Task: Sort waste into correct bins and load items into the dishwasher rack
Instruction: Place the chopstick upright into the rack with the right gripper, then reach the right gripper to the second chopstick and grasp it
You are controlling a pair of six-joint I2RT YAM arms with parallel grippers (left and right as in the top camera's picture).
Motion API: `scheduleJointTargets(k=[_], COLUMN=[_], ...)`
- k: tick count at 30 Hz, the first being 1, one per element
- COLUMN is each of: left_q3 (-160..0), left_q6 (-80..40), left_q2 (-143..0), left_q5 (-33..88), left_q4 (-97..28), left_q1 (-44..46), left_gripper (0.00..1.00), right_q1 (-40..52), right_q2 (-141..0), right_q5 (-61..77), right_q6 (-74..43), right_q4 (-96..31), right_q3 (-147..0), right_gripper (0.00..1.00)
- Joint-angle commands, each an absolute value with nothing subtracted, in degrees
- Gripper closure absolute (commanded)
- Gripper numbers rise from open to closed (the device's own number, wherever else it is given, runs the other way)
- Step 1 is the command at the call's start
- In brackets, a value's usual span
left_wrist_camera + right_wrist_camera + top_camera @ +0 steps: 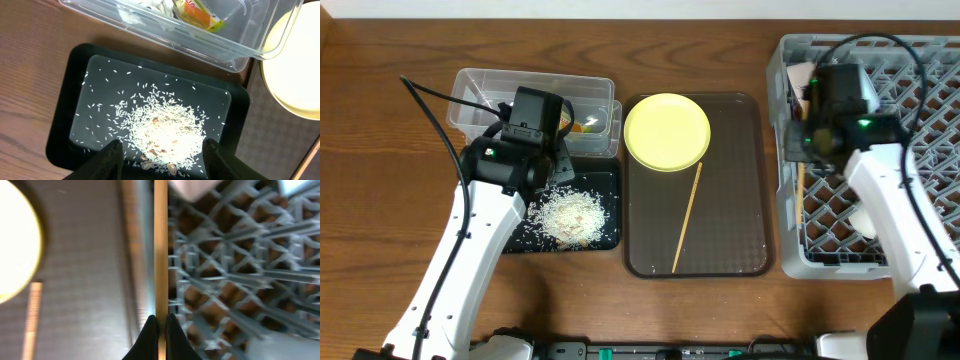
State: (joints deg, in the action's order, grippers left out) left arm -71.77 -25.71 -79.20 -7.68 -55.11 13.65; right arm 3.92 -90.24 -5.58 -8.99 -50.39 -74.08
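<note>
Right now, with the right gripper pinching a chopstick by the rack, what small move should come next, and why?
Probably nudge the right gripper further over the dishwasher rack, then lower. The chopstick it clamps lines up with the rack's wall, the brown tray beside it, so releasing here could miss.

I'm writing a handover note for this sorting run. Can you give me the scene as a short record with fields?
left pincer: open, above the rice on the black tray
right pincer: shut on a chopstick, at the dishwasher rack edge nearest the brown tray
on brown tray: yellow plate, second chopstick
clear bin: beside the black tray, holds an orange packet and other scraps
</note>
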Motion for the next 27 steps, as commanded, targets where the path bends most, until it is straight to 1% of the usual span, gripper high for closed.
scheduleJointTargets(k=[1, 5, 6, 8, 11, 14, 17, 20, 25, 27], left_q3=[-72.1, -72.1, -72.1, -72.1, -72.1, -72.1, -72.1, -72.1, -72.1, -72.1], left_q6=[-26.1, -26.1, -26.1, -26.1, -26.1, -26.1, -26.1, -26.1, -26.1, -26.1], left_q2=[-79.1, -79.1, -79.1, -79.1, -79.1, -79.1, -79.1, -79.1, -79.1, -79.1], left_q5=[-8.2, -8.2, -8.2, -8.2, -8.2, -8.2, -8.2, -8.2, -8.2, -8.2], left_q4=[-55.2, -55.2, -55.2, -55.2, -55.2, -55.2, -55.2, -55.2, -55.2, -55.2], left_q1=[13.6, 13.6, 13.6, 13.6, 13.6, 13.6, 13.6, 13.6, 13.6, 13.6], left_gripper=[0.46, 0.46, 0.46, 0.46, 0.46, 0.46, 0.46, 0.46, 0.46, 0.46], right_q1=[0.8, -0.7, -0.8, -0.7, -0.4, 0.5, 2.6, 6.4, 15.6, 19.1], right_q2=[-91.9, -93.3, -93.6, -93.7, -93.1, -91.6, -90.0, -89.8, -92.1, -93.6], right_q5=[-5.0, -4.0, -4.1, -4.0, -3.8, 0.4, 8.1, 12.0, 11.4, 9.1], right_q6=[-3.2, -2.9, -2.9, -2.9, -2.9, -3.0, -4.6, -7.7, -9.8, -12.1], right_q4=[-50.7, -50.2, -49.9, -48.8, -46.8, -45.9, -43.1, -42.1, -42.2, -42.2], right_q3=[-73.6, -73.1, -73.1, -73.1, -73.5, -75.1, -75.4, -75.4, -74.3, -73.5], right_gripper=[0.99, 0.99, 0.95, 0.75, 0.64, 0.58, 0.55, 0.52, 0.51, 0.5])
